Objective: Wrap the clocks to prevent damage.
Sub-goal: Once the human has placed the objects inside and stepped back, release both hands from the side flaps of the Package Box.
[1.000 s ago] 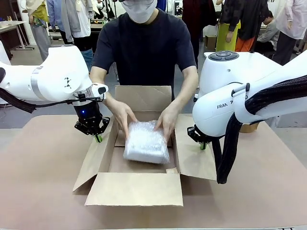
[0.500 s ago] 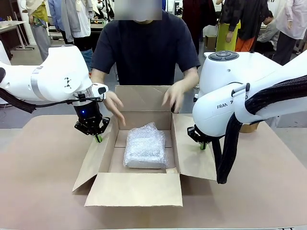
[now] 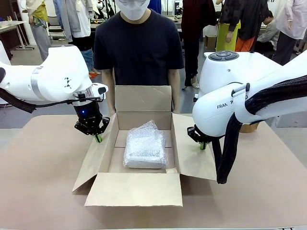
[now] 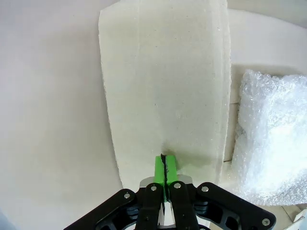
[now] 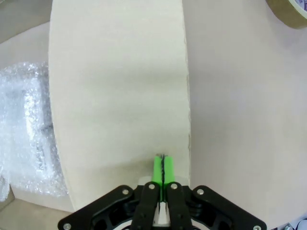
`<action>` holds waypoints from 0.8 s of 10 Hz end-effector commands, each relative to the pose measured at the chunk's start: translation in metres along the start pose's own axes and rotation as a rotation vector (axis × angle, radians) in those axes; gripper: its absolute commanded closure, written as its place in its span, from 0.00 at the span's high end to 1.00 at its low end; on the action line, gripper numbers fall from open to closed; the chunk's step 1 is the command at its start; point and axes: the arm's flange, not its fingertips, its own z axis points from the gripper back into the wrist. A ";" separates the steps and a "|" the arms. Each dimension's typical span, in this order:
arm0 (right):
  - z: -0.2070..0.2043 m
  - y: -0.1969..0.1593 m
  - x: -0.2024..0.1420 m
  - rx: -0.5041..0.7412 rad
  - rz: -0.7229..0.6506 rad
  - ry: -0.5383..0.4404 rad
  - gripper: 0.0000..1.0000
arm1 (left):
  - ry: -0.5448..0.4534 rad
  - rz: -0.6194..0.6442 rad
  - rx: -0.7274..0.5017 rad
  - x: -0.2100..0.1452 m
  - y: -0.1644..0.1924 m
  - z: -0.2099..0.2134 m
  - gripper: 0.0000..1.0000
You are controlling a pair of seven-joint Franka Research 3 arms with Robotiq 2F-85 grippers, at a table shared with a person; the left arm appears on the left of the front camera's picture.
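Observation:
A bubble-wrapped bundle (image 3: 145, 146) lies flat in the open cardboard box (image 3: 144, 98); whatever is inside the wrap cannot be made out. My left gripper (image 3: 98, 138) is shut, its green tips resting on the box's left flap (image 3: 95, 160). In the left wrist view the left gripper (image 4: 164, 165) points at that flap (image 4: 163, 81), with the bundle (image 4: 276, 139) to its right. My right gripper (image 3: 203, 146) is shut with its tips on the right flap (image 3: 194, 155). The right wrist view shows the right gripper (image 5: 163, 165) on that flap (image 5: 120, 86), and the bundle (image 5: 29, 129) at the left.
A person (image 3: 139, 52) stands behind the box with arms down at the sides. The box's front flap (image 3: 136, 189) lies folded out towards me. A roll of brown tape (image 5: 288, 12) sits on the brown table (image 3: 38, 182) beyond the right flap.
The person set the bundle down in the box, let go and drew both hands back to the sides. Neither arm has moved.

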 end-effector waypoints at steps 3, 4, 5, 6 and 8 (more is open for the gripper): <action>0.069 -0.032 -0.002 0.054 0.664 -0.018 0.01 | -0.008 -0.585 0.147 -0.016 0.018 0.078 0.00; 0.097 -0.044 -0.003 0.018 0.778 0.014 0.01 | 0.023 -0.762 0.151 -0.025 0.025 0.101 0.00; 0.125 -0.055 -0.006 -0.012 0.865 0.028 0.01 | 0.023 -0.874 0.168 -0.033 0.033 0.122 0.00; 0.157 -0.066 -0.009 -0.055 0.964 0.050 0.01 | 0.020 -1.026 0.214 -0.044 0.041 0.147 0.00; 0.207 -0.082 -0.017 -0.074 1.057 0.027 0.01 | -0.007 -1.195 0.279 -0.067 0.056 0.177 0.00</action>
